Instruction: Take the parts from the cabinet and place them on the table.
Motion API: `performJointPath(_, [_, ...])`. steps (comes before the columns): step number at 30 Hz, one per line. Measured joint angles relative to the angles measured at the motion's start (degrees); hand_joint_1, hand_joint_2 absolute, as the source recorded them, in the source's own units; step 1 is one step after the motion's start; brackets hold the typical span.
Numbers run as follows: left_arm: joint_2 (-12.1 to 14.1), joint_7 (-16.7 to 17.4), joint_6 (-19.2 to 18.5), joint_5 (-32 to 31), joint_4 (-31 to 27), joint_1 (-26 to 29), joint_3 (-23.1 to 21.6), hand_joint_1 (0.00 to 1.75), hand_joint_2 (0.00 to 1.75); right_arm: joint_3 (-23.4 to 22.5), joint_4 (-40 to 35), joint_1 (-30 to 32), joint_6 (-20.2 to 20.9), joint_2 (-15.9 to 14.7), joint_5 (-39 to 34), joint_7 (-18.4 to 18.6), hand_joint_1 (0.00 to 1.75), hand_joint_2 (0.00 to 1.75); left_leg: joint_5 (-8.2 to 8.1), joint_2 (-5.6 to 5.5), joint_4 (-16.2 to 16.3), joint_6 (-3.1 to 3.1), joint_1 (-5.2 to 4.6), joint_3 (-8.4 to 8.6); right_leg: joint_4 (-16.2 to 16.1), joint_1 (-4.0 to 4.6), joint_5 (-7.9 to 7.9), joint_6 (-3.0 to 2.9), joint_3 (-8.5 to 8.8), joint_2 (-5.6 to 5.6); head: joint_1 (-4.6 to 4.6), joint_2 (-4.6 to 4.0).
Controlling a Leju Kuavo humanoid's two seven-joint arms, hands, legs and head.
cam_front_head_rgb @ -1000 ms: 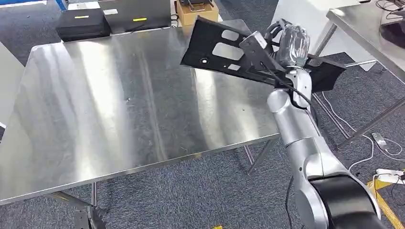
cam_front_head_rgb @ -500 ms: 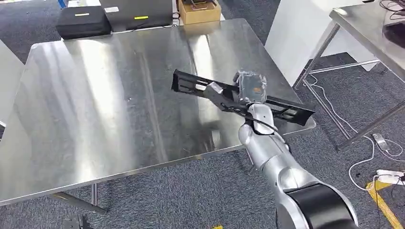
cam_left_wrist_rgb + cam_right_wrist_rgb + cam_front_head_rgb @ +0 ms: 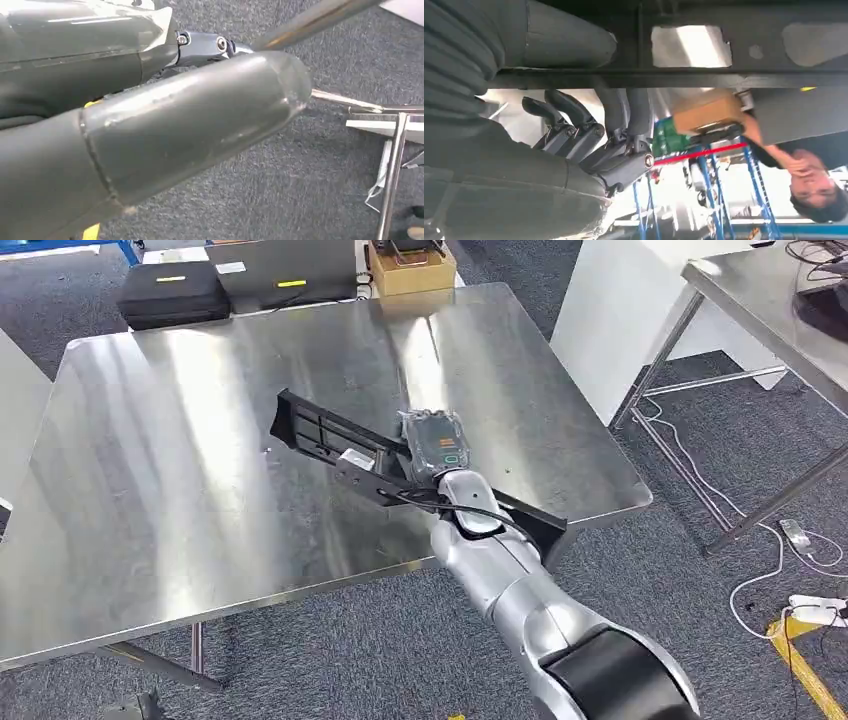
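Observation:
A long black plastic part with cut-outs lies slantwise low over the steel table, from the table's middle to past its near right edge. My right hand grips it around the middle, the silver arm coming in from the lower right. I cannot tell whether the part touches the tabletop. In the right wrist view the dark fingers curl around the edge of the part. The left hand hangs over grey carpet, thumb stretched out, nothing in it.
Beyond the table's far edge lie black cases and a cardboard box. A white cabinet and a second steel table stand to the right, with cables on the carpet. A person is in the background.
My right arm has swung the black part from above the table's far right corner down and to the left, over the table's middle. The part has tipped flatter.

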Motion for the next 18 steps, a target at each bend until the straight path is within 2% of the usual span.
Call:
performJointPath(3, [-0.09,0.00,0.11,0.17,-1.05,1.04,0.55,0.00,0.00,5.18,-0.70,-0.11,-0.18,0.48,-2.79,0.72,1.75,1.75,0.01,0.00,0.00,-0.01,0.02,0.04,0.02,0.01,0.00,0.00,-0.01,0.01,0.00,0.00])
performJointPath(6, [-0.15,0.00,0.02,0.17,-1.81,1.78,0.83,0.00,0.00,8.02,-0.72,-0.52,-1.07,0.76,-3.88,1.46,1.75,1.75,0.03,-0.01,0.00,-0.04,0.02,0.07,0.06,0.02,0.00,0.00,0.01,0.01,0.00,0.00])
performJointPath(11, [-0.28,0.00,-0.28,0.17,-2.55,2.49,1.33,0.00,0.00,9.58,-0.61,-1.86,-3.41,0.76,-3.67,3.14,1.75,1.75,0.04,0.00,0.00,-0.05,0.01,0.19,0.09,0.01,0.00,0.00,0.09,0.02,0.00,0.00])
performJointPath(18, [-0.39,0.00,-0.42,0.17,-3.10,2.83,1.62,0.00,0.00,10.44,-0.24,-3.19,-3.98,0.74,-3.27,3.91,1.75,1.75,0.04,0.00,0.00,-0.05,0.01,0.24,0.14,0.01,0.00,0.00,0.10,0.02,0.00,0.00])
